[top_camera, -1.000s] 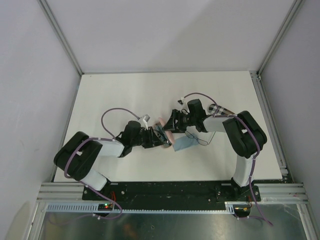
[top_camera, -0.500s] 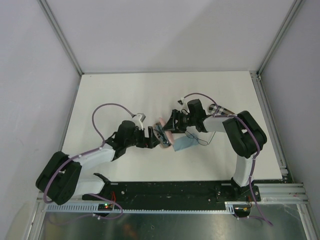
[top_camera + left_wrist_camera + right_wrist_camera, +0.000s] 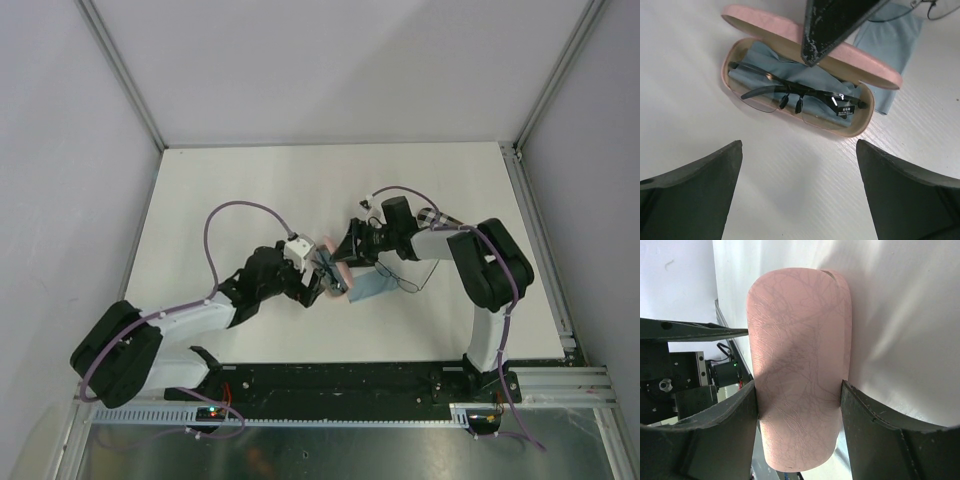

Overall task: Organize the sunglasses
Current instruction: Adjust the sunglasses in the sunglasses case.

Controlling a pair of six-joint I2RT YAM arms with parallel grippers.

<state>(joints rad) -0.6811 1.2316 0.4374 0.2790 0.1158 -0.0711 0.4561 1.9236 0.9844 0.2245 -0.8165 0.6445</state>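
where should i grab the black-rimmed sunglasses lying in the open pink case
Probably the bridge, coming straight down from above. The black-rimmed sunglasses lie folded flat on a blue cloth inside the pink case. Its walls block the sides, and the lid, clamped in the right gripper, stands behind. Close the jaws across the thin frame there, clear of the lenses.
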